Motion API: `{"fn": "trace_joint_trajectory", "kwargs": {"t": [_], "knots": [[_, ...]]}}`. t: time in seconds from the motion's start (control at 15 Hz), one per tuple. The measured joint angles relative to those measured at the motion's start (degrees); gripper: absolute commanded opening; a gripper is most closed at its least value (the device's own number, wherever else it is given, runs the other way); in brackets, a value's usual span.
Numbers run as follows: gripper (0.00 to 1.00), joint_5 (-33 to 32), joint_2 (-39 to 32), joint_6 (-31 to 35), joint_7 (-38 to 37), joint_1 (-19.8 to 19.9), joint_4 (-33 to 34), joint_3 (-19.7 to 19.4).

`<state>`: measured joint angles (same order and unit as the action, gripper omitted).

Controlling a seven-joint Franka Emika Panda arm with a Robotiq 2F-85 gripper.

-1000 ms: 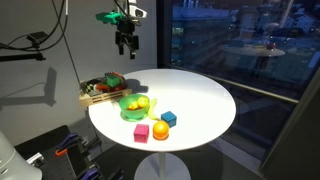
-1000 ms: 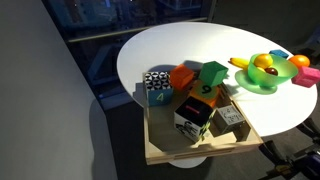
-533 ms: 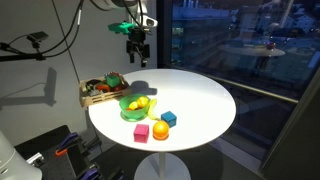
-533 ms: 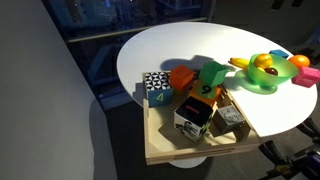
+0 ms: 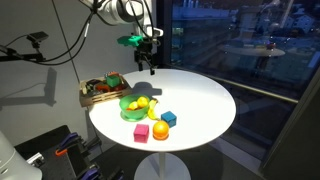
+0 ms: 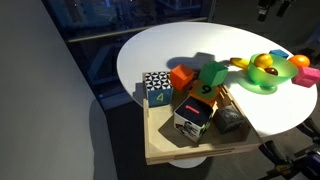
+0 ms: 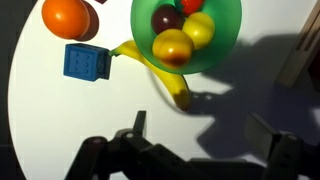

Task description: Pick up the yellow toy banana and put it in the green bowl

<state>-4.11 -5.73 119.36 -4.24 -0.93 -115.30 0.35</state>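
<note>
Now the claw (image 5: 150,64) has moved a little way across above the counter (image 5: 200,100) and come lower, jaws wide and empty. The yellow toy banana (image 7: 162,82) lies on the counter against the green bowl (image 7: 228,35), on the side away from the crate (image 5: 97,92), not inside. Looks like the grasp approach.

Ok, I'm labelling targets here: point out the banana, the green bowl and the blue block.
banana (image 7: 165,80), wrist view, middle of its curve
green bowl (image 7: 230,30), wrist view, bare right wall
blue block (image 7: 84,62), wrist view, top face
</note>
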Motion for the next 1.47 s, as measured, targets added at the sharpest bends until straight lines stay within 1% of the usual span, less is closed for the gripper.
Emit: {"fn": "trace_joint_trajectory", "kwargs": {"t": [0.2, 1.0, 1.47], "knots": [[1.0, 0.0, -1.39, 1.45, 0.0, 0.0, -0.05, -0.22], [1.0, 0.0, -2.49, 1.46, 0.0, -0.02, -0.09, -0.27], [1.0, 0.0, -7.44, 5.15, 0.7, 0.0, -0.1, -0.35]]}}
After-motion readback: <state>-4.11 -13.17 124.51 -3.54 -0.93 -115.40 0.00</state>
